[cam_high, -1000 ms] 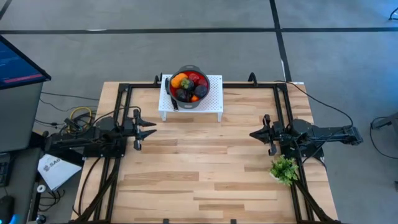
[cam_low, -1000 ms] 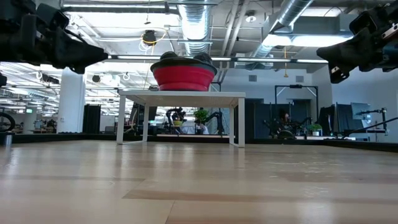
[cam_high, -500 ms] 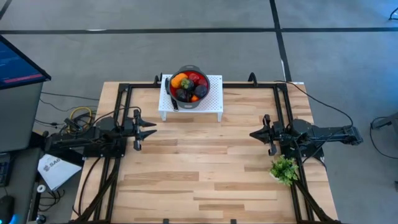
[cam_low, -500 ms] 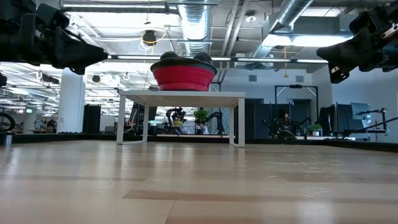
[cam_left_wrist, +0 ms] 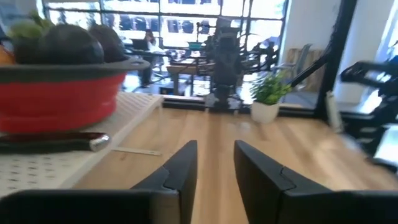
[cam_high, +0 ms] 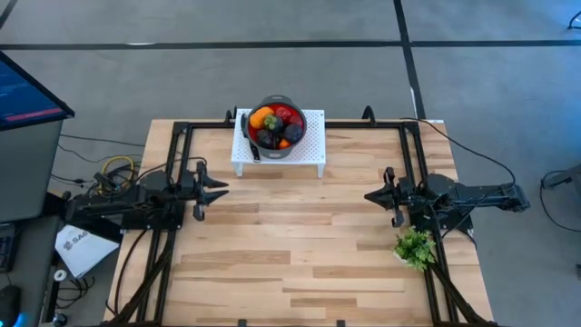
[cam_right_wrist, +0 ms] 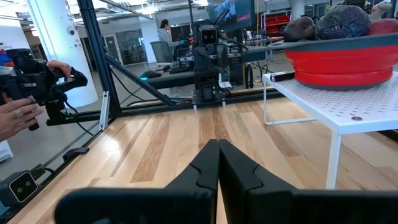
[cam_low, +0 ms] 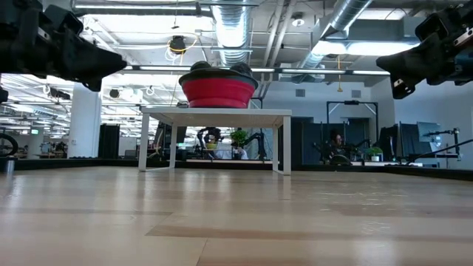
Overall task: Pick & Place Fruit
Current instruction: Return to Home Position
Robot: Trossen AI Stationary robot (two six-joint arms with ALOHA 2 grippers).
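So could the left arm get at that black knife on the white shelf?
Probably yes. The knife lies at the left edge of the shelf, beside the red bowl, with only bare table between it and the left claw. That claw is open but would have to turn toward it.

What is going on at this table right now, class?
Nothing is being handled. The fruit sits piled in the red bowl on the white shelf at the table's far edge, with the knife lying on the shelf beside the bowl. The left gripper hovers open and empty at the left side. The right gripper hovers shut and empty at the right, near a green sprig.
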